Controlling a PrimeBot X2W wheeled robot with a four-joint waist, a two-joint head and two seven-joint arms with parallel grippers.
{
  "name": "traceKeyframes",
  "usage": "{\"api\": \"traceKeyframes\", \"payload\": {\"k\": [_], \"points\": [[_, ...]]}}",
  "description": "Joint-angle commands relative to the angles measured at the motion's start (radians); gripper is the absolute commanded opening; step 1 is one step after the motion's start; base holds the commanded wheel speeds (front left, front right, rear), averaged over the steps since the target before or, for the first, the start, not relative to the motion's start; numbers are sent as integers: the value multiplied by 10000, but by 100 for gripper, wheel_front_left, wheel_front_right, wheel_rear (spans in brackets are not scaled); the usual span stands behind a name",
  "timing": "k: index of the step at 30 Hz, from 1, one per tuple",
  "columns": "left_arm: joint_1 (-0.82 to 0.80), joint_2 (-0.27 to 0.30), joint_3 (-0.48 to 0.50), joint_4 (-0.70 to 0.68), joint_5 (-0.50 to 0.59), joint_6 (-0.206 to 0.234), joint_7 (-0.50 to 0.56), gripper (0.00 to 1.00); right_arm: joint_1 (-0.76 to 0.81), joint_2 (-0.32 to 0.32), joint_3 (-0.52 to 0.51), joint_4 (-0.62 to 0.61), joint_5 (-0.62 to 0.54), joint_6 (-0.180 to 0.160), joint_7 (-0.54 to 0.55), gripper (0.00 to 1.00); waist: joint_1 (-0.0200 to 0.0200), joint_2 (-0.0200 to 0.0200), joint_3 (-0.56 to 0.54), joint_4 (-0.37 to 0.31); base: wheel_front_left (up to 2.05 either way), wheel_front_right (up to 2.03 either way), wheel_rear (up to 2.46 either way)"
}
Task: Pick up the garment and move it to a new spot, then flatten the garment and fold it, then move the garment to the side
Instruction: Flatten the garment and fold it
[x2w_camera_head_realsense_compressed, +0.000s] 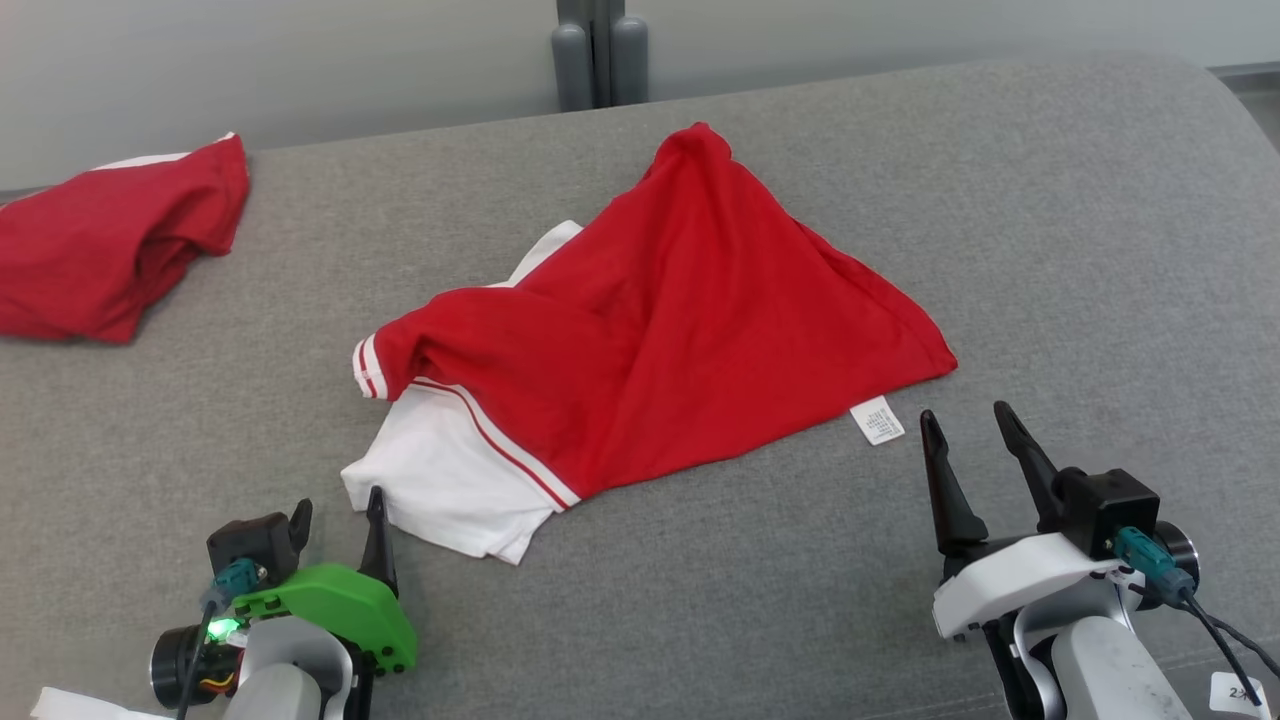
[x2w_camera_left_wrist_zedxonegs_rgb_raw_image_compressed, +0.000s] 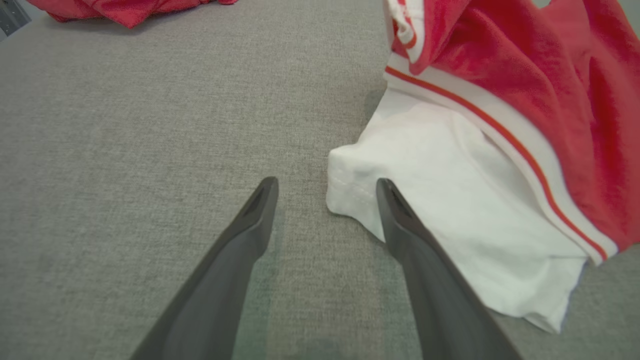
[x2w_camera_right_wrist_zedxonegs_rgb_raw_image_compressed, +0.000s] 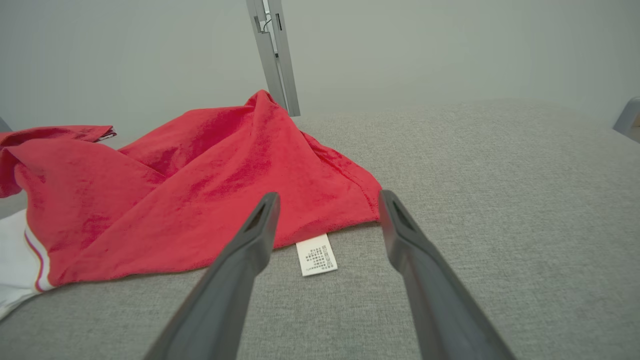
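A red and white garment lies crumpled in the middle of the grey surface, red body on top, white striped part toward me, a white care label at its right corner. My left gripper stands open at the lower left, its right finger at the white corner. Open too, my right gripper hovers just right of the label, near the red hem. Neither holds anything.
A second red garment lies bunched at the far left of the surface, seen too in the left wrist view as red cloth. A grey post stands behind the far edge, against a pale wall. The surface curves down at the right.
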Motion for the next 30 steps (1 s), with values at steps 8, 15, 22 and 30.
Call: {"api": "traceKeyframes", "payload": {"k": [8,15,22,30], "points": [[-730,171,-19,1030,-145,-174,-70,100,-217,-19,-50,25,-40,-14,-111,100,0,0,521,-505,0,0,0],[-975,37,-290,1362,-124,-372,-226,0,-275,-19,-164,124,-115,-14,-130,100,0,0,536,-315,0,0,0],[-1037,-73,-461,1005,-82,-430,-627,0,-767,-22,-694,823,-598,-14,407,100,0,0,463,190,0,0,0],[-428,-117,-487,-119,-161,-233,-920,0,-2162,-214,-1961,2268,-1681,-14,1479,100,0,0,545,856,0,0,0]]}}
